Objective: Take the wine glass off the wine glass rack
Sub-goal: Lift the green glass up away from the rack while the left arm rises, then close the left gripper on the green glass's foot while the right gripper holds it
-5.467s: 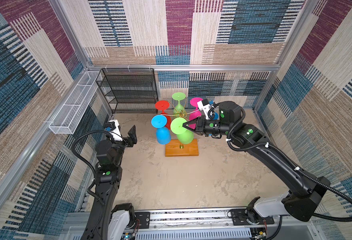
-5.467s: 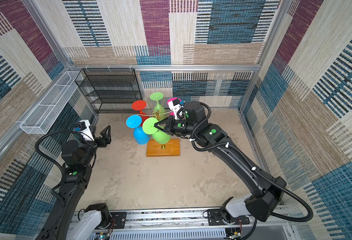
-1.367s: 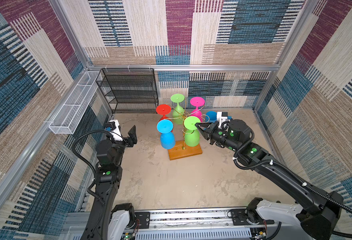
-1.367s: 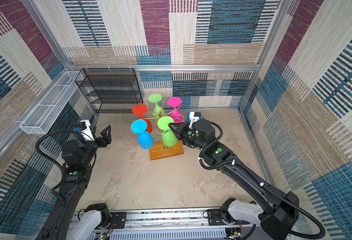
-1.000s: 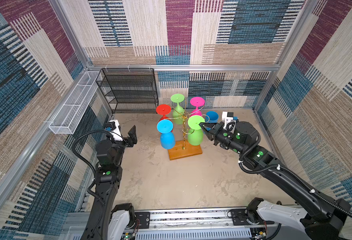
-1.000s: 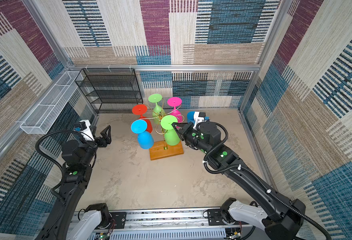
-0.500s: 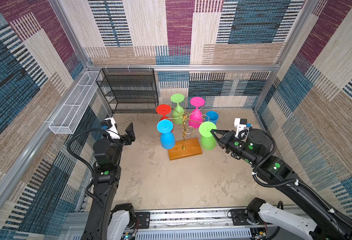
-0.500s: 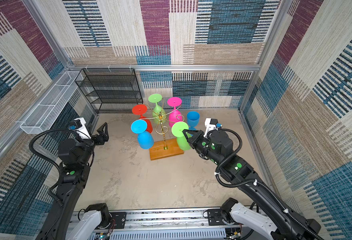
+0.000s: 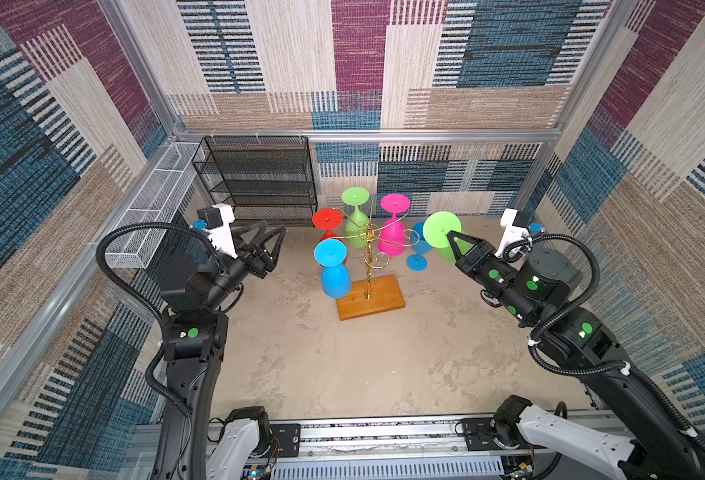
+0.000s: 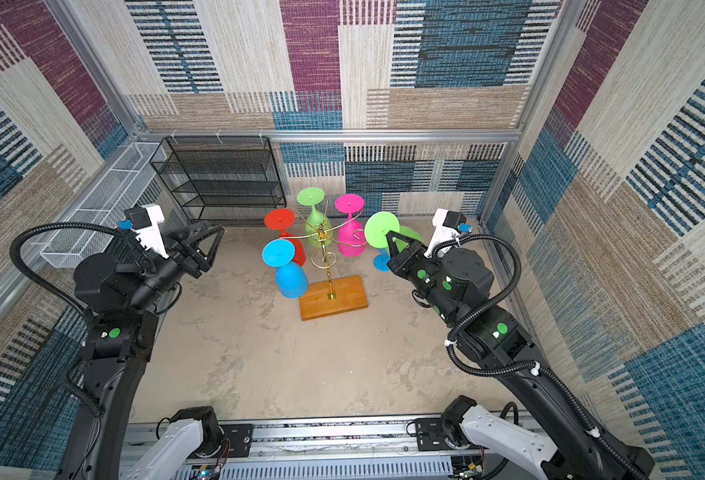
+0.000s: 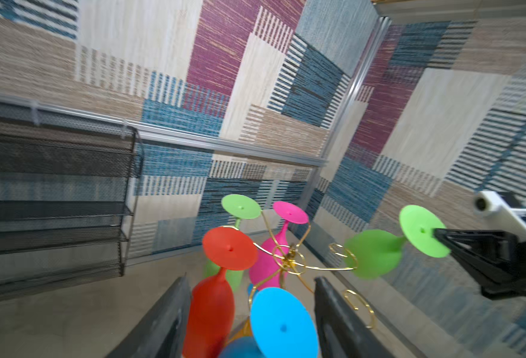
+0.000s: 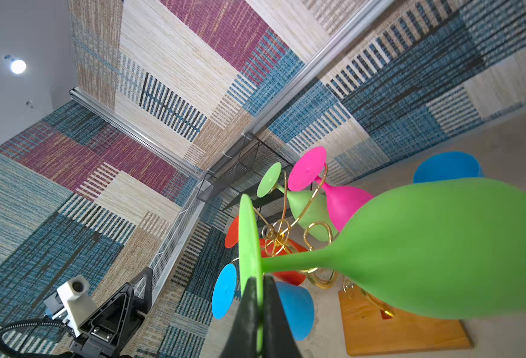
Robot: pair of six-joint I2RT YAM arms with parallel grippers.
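The wine glass rack point(image 9: 369, 297), a gold post with curled arms on a wooden base, stands mid-table in both top views point(image 10: 334, 297). My right gripper point(image 9: 450, 237) is shut on the foot disc of a green wine glass point(image 9: 441, 230), which it holds tilted in the air to the right of the rack, free of its arms. The right wrist view shows that glass point(image 12: 441, 248) with its foot pinched by the right gripper point(image 12: 257, 279). My left gripper point(image 9: 274, 227) hovers open, left of the rack, with nothing in it point(image 11: 251, 280). Light blue point(image 9: 330, 266), red point(image 9: 328, 220), green point(image 9: 355, 197) and pink point(image 9: 394, 203) glasses hang on the rack.
A blue glass point(image 9: 419, 249) stands on the table just right of the rack, under the held glass. A black mesh shelf unit point(image 9: 259, 178) stands at the back left, and a long white wire basket point(image 9: 151, 208) hangs along the left wall.
My right gripper has drawn the green glass to the right, off the rack arm and clear of it. The left arm has risen and swung its gripper toward the rack.
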